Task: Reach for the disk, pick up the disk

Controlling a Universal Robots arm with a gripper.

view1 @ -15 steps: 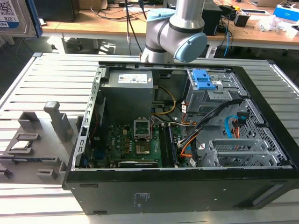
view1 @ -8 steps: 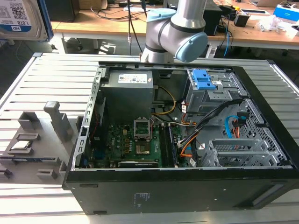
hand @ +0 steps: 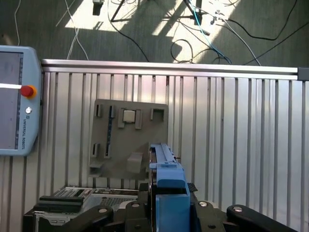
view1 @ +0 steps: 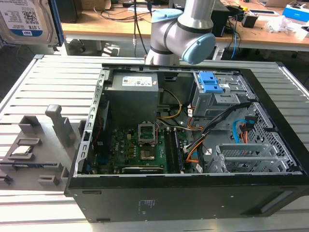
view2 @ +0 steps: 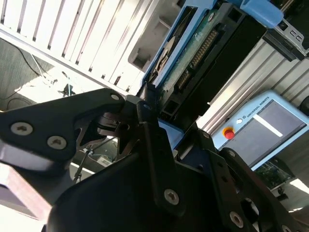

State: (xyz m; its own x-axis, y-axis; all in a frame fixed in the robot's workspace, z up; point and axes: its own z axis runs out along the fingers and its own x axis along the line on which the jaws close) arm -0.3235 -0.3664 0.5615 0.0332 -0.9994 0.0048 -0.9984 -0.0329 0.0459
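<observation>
The disk (view1: 24,19), a silver-grey drive with a white-and-blue label in a blue bracket, hangs in the air at the top of the exterior view's left, high above the slatted table. In the second wrist view the disk (view2: 193,53) is seen edge-on, and my gripper (view2: 149,104) has its black fingers (view2: 145,121) clamped on its end. In the first wrist view the blue bracket edge of the disk (hand: 164,169) sticks out from my gripper (hand: 166,212), over the grey fixture below.
An open computer case (view1: 169,203) lies on the slatted table (view1: 58,82), with a blue drive-bay latch (view1: 210,82) inside. A grey fixture (hand: 128,140) holding a small silver chip (view1: 21,150) sits beside the case. A teach pendant (hand: 14,101) rests at the table's edge. The arm's base (view1: 183,34) stands behind the case.
</observation>
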